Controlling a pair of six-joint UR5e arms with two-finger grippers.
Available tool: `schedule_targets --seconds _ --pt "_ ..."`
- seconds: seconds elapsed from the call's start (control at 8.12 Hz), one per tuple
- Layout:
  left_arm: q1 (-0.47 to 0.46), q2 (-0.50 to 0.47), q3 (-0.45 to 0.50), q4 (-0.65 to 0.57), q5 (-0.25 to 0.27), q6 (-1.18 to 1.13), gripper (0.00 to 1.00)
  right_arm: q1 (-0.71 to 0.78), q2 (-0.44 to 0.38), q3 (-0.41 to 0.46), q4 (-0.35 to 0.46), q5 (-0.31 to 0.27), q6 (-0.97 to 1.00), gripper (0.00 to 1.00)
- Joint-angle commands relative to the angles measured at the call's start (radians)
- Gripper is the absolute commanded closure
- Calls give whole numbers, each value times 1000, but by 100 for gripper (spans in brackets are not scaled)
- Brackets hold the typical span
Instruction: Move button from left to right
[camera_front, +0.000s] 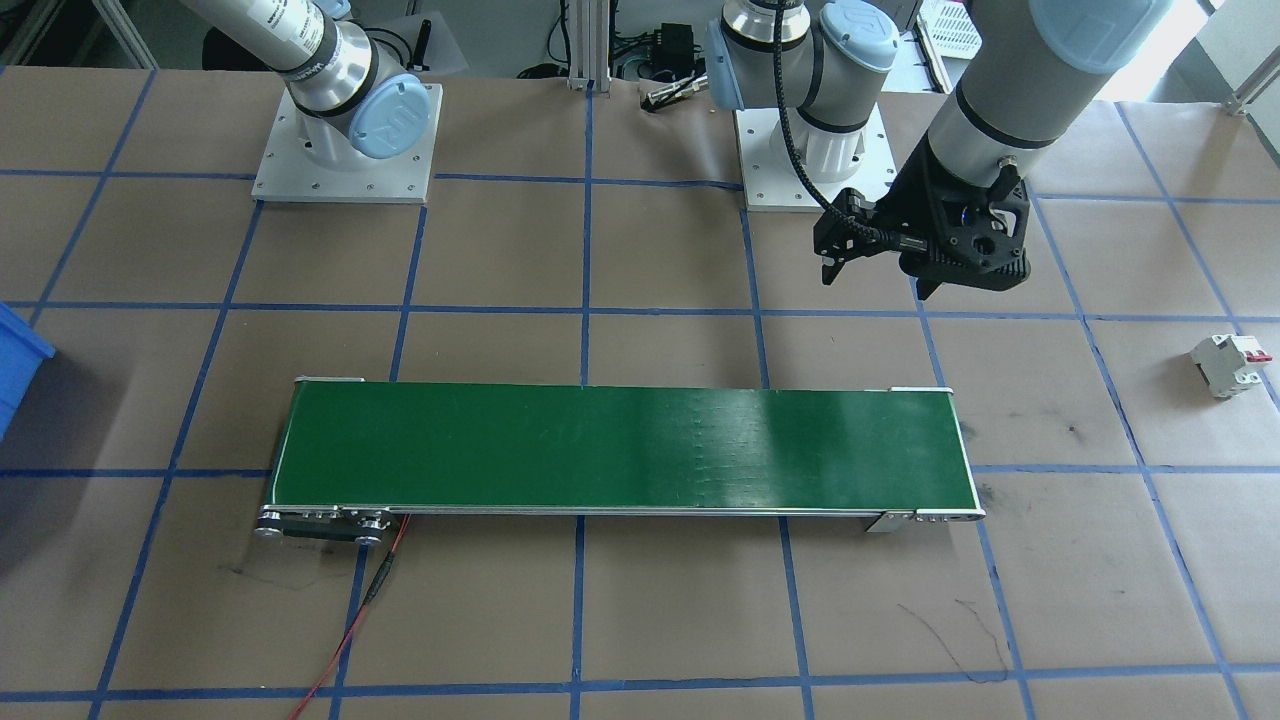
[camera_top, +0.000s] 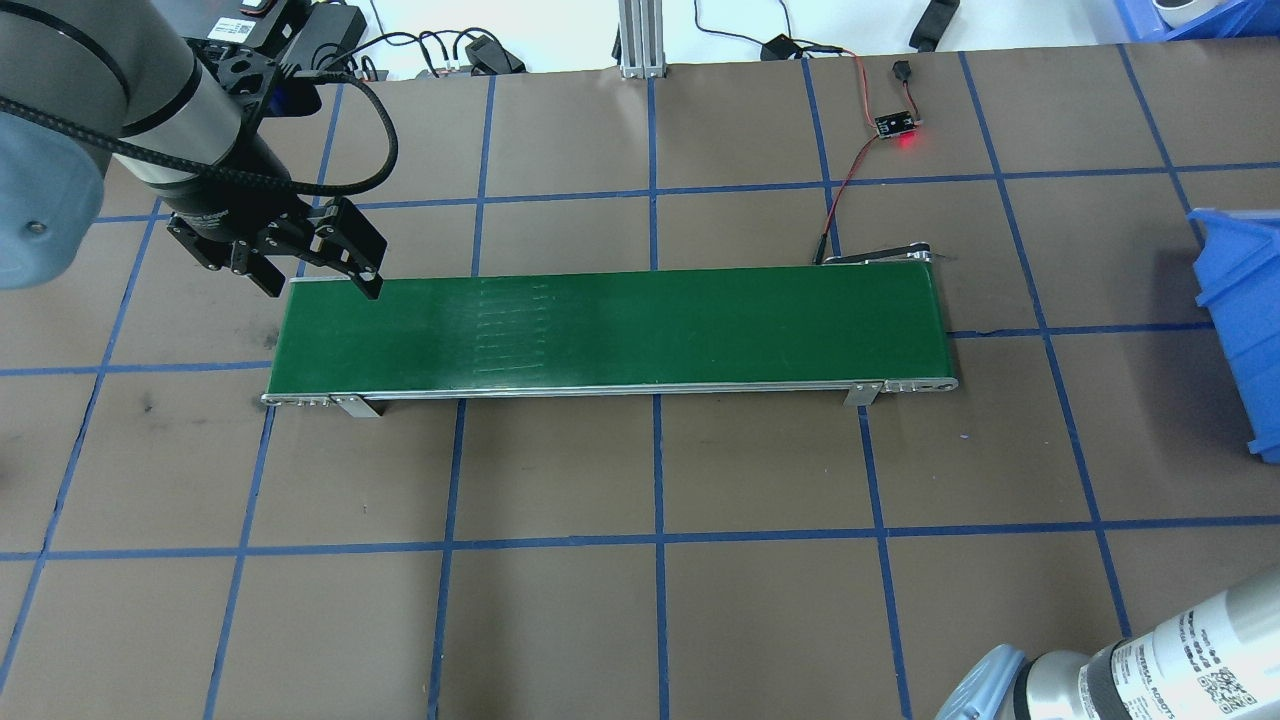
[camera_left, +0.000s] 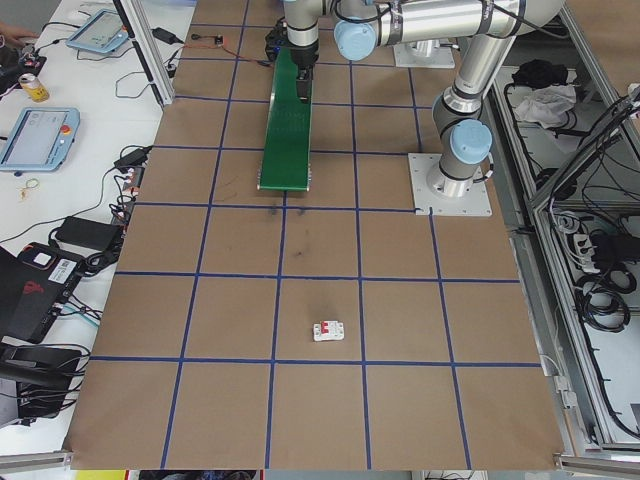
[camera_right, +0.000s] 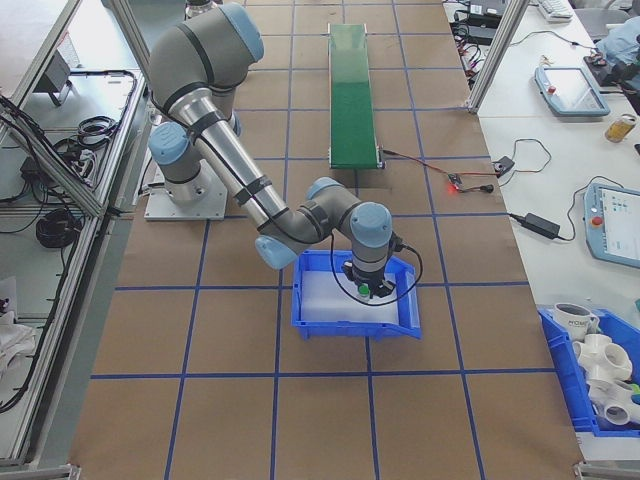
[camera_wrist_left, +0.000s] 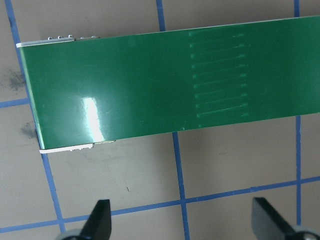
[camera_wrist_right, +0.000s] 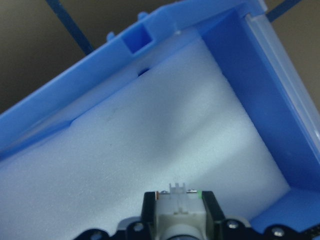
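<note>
Right gripper (camera_wrist_right: 177, 220): nearest in our right wrist view, its two black fingers (camera_wrist_right: 148, 212) are clamped on the button (camera_wrist_right: 178, 210), whose white body with orange and green flecks at the top sits between them.
Button place: we see it held above the white foam floor of the blue bin (camera_wrist_right: 260, 85), not touching the foam; from the right-end camera a green spot (camera_right: 366, 291) shows at the gripper over the bin's middle.
Bin edges: the far blue wall rises beyond the button and a side wall runs down the right of the wrist view; bare foam lies between the button and both walls.
Bin position: it sits on the brown table (camera_right: 240, 330) well apart from the conveyor (camera_right: 352, 90), with bare paper and blue tape lines on every side.
Left gripper (camera_wrist_left: 182, 220): we see its fingers (camera_wrist_left: 101, 214) spread wide with nothing between them, hanging over bare table just beside the belt's near edge.
Conveyor end: in the overhead view the left gripper (camera_top: 315, 262) hovers at the far-left corner of the green belt (camera_top: 610, 330); the belt surface carries nothing.
Circuit breaker (camera_front: 1228, 364): white with a red switch, it lies alone on the table, well apart from the belt's end.
</note>
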Motion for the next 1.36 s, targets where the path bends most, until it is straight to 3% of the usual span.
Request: schedule_targets --seconds 0.0,0.12,0.25,0.62,0.86,1.23 --pt "0 6 -3 0 1 2 0 -11 47 11 -51 5 -78 68" --pt "0 3 -3 0 -1 0 0 -12 42 11 -47 8 -75 8" --pt "0 2 -1 -1 -1 -2 0 -12 41 11 -47 5 -76 0" --pt "3 0 2 -2 -7 -8 0 -12 -83 12 -36 -1 -66 0" --pt "3 0 7 -3 -8 -15 0 -15 -228 12 97 -6 -32 0" --pt "-2 -8 2 -3 -17 -17 0 -3 -448 14 370 -29 327 0"
